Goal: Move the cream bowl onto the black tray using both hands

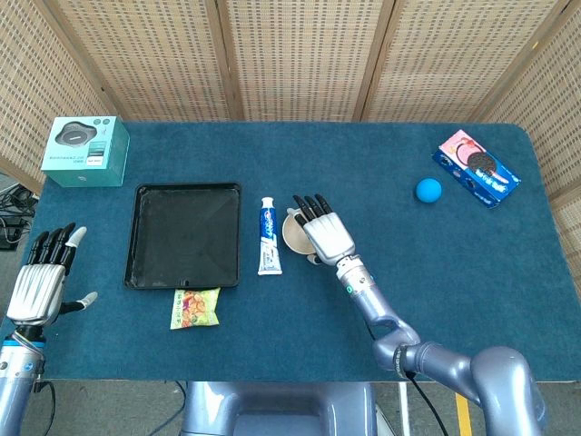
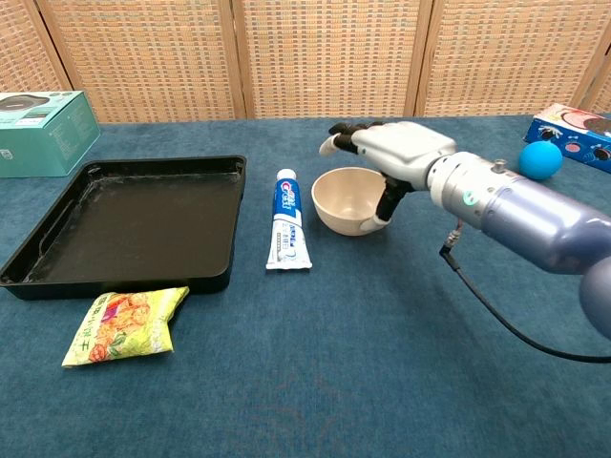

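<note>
Where the toothpaste tube is taken as the landmark, findings are reading as follows.

Toothpaste tube [image 2: 287, 221]: lying flat on the blue table [image 2: 382, 363], cap pointing away from the robot.

Cream bowl [image 2: 349, 200]: sitting upright on the table just right of the tube, apart from it; not on the tray. In the head view the right hand is covering much of it, leaving only part of the rim [image 1: 292, 232] showing.

Right hand [image 2: 387, 153]: reaching over the bowl's far right side, fingers [image 2: 342, 129] stretching out flat and spread above the rim, thumb hanging down at the bowl's right wall. Whether the thumb is actually touching the wall, I cannot tell; no closed grasp is showing.

Left hand [image 1: 41, 282]: hovering well left of the tube, beyond the tray, near the table's front left edge; fingers pointing forward and apart, holding nothing. The chest view is not showing it.

Black tray [image 2: 57, 272]: lying just left of the tube, holding nothing.

Snack packet [image 2: 119, 322]: lying left of the tube, touching the tray's near edge.

Teal box [image 1: 85, 151]: standing far left of the tube; the chest view is cutting it off.

Blue ball [image 1: 428, 189]: resting well right of the tube.

Cookie box [image 1: 476, 168]: lying beyond the ball, partly cut off in the chest view.
</note>
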`<state>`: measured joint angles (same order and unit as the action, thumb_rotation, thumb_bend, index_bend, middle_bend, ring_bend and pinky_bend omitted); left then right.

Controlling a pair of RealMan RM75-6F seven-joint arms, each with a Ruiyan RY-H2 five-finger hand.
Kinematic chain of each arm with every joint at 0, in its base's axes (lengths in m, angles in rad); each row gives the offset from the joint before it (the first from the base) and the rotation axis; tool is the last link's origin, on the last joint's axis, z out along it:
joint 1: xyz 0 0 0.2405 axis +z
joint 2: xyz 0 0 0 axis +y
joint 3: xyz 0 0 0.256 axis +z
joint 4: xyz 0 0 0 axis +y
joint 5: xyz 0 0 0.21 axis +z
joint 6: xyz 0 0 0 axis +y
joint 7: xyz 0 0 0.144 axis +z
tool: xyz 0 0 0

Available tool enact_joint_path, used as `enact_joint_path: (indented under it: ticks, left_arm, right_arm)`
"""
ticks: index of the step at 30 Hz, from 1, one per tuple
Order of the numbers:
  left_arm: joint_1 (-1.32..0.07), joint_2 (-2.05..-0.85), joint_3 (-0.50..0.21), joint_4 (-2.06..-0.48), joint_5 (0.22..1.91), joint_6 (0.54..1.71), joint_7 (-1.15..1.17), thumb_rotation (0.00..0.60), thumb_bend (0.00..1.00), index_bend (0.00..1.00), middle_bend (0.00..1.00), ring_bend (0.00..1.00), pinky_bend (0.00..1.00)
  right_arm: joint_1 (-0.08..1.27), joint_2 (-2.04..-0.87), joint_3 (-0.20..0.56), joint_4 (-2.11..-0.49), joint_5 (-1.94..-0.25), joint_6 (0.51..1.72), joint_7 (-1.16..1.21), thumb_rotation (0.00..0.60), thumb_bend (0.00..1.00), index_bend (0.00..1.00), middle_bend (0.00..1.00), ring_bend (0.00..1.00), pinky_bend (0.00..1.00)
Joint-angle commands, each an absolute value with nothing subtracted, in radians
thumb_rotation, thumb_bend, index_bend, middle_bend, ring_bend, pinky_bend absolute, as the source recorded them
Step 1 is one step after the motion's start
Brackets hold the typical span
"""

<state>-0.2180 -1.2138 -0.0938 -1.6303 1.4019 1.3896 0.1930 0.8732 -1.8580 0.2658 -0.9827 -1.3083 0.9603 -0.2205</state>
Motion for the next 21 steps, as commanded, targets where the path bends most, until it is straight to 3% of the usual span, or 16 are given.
enact_joint_path:
  ticks: [1, 4, 11, 21]
  left_arm:
    - [-0.217, -1.214, -0.093, -1.632, 1.404, 1.393, 0.195, 0.600, 0.05, 0.00, 0.00, 0.00, 0.00]
    - [-0.215, -1.214, -0.092, -1.635, 1.404, 1.396, 0.199, 0.600, 0.05, 0.00, 0.00, 0.00, 0.00]
    - [-0.213, -1.218, -0.092, -1.644, 1.406, 1.407, 0.221, 0.600, 0.05, 0.00, 0.00, 0.00, 0.00]
    - [-0.213, -1.231, -0.083, -1.658, 1.441, 1.427, 0.244, 0.600, 0.05, 0.00, 0.00, 0.00, 0.00]
  right_arm:
    - [0.815, -1.780, 0.262, -1.087, -1.283, 1.007, -0.260, 0.600, 0.23, 0.08, 0.00, 0.00, 0.00]
    - [0.751, -1.702, 0.239, -1.183, -1.271, 1.052, -0.285, 0.600, 0.21, 0.01, 0.00, 0.00, 0.00]
    - [0.583, -1.549, 0.164, -1.326, -1.284, 1.192, -0.244, 0.600, 0.15, 0.00, 0.00, 0.00, 0.00]
    - [0.372, -1.427, 0.067, -1.363, -1.358, 1.403, -0.136, 0.600, 0.15, 0.00, 0.00, 0.00, 0.00]
